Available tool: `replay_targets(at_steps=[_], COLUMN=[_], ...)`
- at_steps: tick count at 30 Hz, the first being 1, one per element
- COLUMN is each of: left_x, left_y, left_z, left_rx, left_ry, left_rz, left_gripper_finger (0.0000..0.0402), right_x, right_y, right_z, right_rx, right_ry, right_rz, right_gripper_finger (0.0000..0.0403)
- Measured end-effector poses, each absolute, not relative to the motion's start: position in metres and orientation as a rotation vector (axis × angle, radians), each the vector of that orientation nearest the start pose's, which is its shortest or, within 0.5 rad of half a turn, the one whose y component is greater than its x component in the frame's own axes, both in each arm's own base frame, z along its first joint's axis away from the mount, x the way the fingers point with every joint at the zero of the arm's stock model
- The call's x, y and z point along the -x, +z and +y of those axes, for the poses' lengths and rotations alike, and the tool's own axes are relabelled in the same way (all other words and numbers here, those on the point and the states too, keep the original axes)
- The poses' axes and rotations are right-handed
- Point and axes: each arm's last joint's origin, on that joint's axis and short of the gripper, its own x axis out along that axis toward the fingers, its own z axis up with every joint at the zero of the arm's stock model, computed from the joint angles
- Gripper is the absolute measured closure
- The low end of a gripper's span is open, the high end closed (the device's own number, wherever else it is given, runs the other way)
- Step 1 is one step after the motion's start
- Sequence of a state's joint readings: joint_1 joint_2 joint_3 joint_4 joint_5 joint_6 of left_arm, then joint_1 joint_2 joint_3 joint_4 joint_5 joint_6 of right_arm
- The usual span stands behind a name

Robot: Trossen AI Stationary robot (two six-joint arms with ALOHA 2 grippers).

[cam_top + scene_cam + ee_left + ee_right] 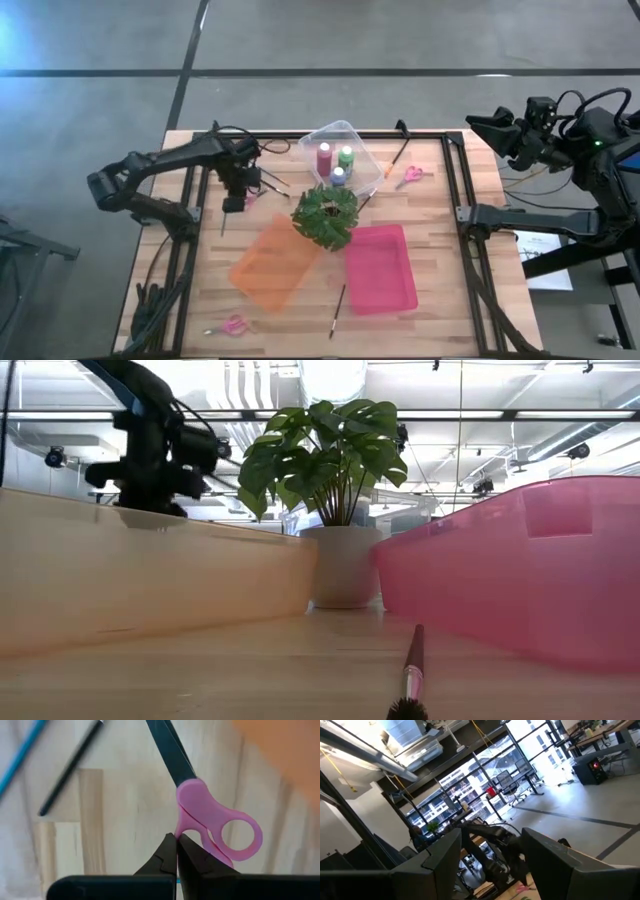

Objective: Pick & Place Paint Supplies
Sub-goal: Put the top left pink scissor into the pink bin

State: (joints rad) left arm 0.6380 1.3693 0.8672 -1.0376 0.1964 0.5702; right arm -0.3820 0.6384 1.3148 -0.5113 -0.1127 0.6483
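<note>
The left claw [176,851] has its fingers pressed together on one handle loop of the pink-handled scissors [210,822], whose dark blades point away from it over the table [125,805]. A thin paintbrush [70,767] lies just beyond. The right claw [490,855], fingers apart and empty, hangs well off beyond the table's far edge.

wooden table [450,290] carrying clear tray [340,137], orange tray [275,262], pink tray [381,267], potted plant [326,213]. pink scissors lying near right edge [411,176] and front-left corner [233,325]. paintbrush [337,310] lying between orange and pink trays.
</note>
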Motion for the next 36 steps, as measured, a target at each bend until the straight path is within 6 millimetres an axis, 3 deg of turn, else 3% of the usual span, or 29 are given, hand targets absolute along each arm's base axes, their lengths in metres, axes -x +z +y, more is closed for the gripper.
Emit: replay_targets(at_steps=[7,18,24,36], left_x=[-0.177,-0.214,-0.224,-0.240], left_y=[0.242,0.313,0.332,0.333], left_z=[0.110,0.066,0.015,-0.097], left_rx=[0.211,0.175,0.213,0.415], left_ry=[0.013,-0.046,-0.205,-0.334], left_rz=[1.244,1.024,0.982,0.924], left_gripper_finger=[0.0399,0.0399,0.0399,0.0399], right_x=[-0.054,-0.054,-0.054,-0.053], right_y=[0.477,0.477,0.477,0.476], right_z=[-0.018,-0.017,-0.016,-0.015], right_rx=[-0.579,-0.551,-0.549,-0.548], right_ry=[-0.209,-0.187,-0.156,-0.128], right_rz=[-0.238,-0.227,-0.218,-0.202], right_gripper_finger=[0.0200,0.0200,0.0200,0.0200])
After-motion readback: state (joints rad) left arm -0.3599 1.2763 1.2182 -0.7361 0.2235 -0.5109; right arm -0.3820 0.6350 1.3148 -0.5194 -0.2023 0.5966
